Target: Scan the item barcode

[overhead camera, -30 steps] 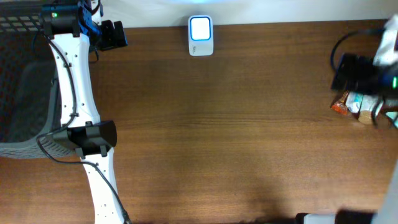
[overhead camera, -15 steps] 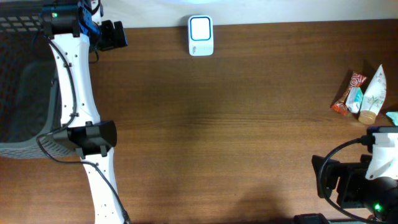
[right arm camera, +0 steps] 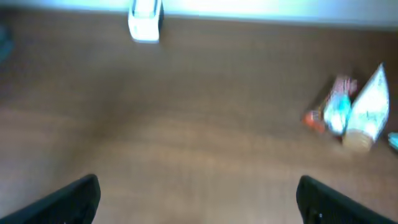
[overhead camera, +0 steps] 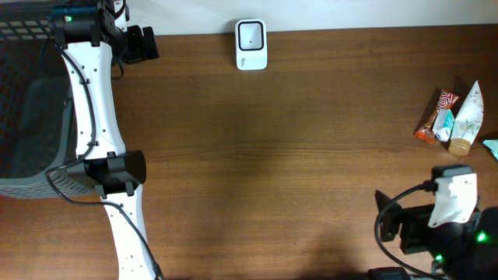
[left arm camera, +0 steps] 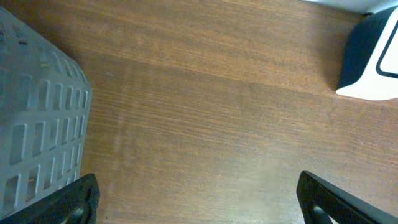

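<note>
Closest to me, at the near right corner of the wooden table (overhead camera: 311,155), the right arm (overhead camera: 455,204) sits low with its cable looping beside it. The right gripper (right arm camera: 199,202) is empty, its two dark fingertips (right arm camera: 68,198) spread wide apart at either side of its own blurred view, with nothing but bare wood between them. A little further in along the right edge lie the goods to be scanned: a red snack packet (overhead camera: 430,124) and a white tube (overhead camera: 469,115). They lie side by side, so tight together that I cannot tell whether they touch, and both are well apart from either claw. A scrap of something teal (overhead camera: 492,148) pokes in at the very edge just beside them, too cut off to name. Over on the left, the left arm (overhead camera: 93,109) runs from the near edge up toward the far one, passing alongside a grey slatted basket (overhead camera: 31,117) that fills the left side. At the arm's far end the left gripper (left arm camera: 199,204) hangs just over the wood with its jaws gaping and holding nothing, the basket wall on one side of it. The white scanner (overhead camera: 251,44) stands against the back edge of the table, near that claw but clear of it.
</note>
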